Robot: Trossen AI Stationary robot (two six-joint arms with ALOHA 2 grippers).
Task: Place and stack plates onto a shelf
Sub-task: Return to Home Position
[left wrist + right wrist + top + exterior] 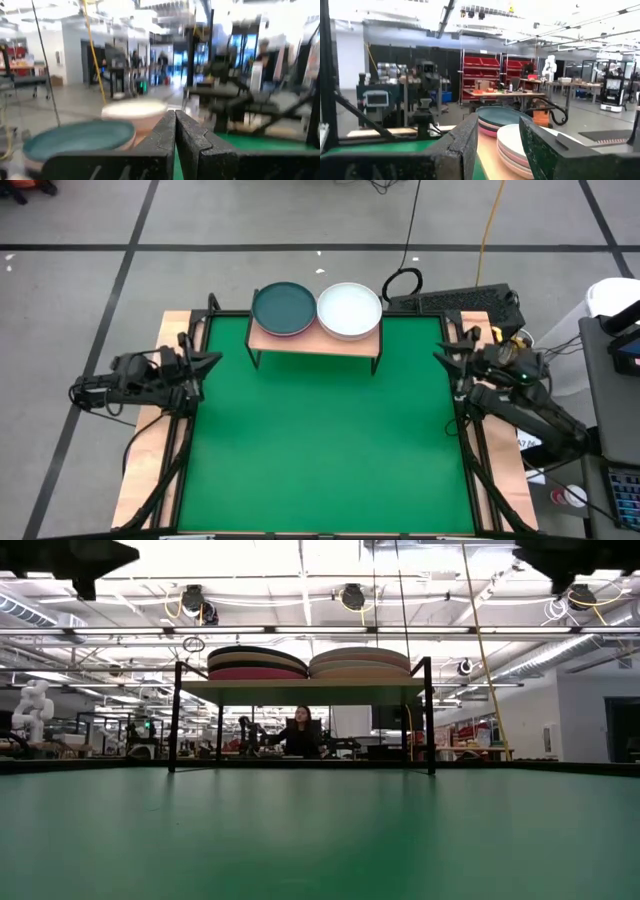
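Looks finished: plates (284, 308) stacked on the shelf (315, 346) at 12 o'clock, so parked clear, left gripper (175, 114) at 9 pinched together, right gripper (497, 120) at 3 spread empty.

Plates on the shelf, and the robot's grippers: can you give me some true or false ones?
1. Two stacks of plates stand on the shelf. True.
2. The stack on the side of the left gripper has hot pink on top. False: its top is the dark teal plate.
3. The other stack is topped by the white plate. True.
4. The right gripper grips a plate. False: it is open and empty, at the right edge of the green table.
5. The left gripper is shut. True.
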